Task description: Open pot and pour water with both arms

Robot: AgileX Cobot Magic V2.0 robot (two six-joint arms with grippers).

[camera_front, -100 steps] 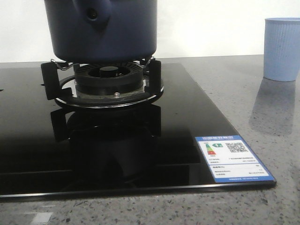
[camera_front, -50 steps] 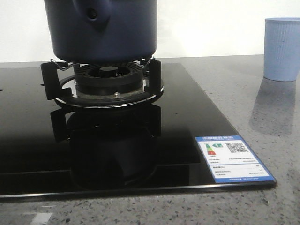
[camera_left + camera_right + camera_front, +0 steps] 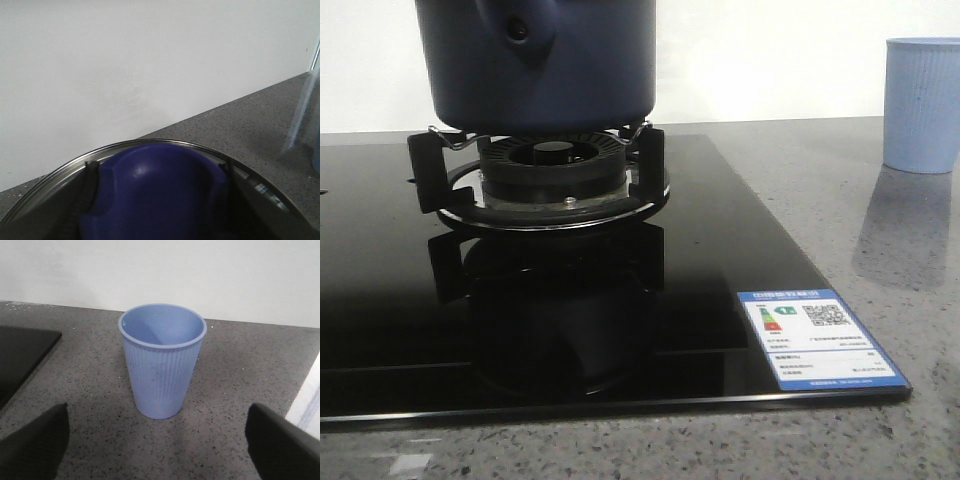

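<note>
Two dark fingers of the right gripper stand wide apart with nothing between them, over grey counter. Just past them a light-blue ribbed cup stands upright, empty. Further left, the pot sits on the burner grate of the black glass hob. From the left wrist, a blue knob inside a metal-rimmed lid shows between the gripper's two dark fingers; whether that gripper is closed I cannot tell.
</note>
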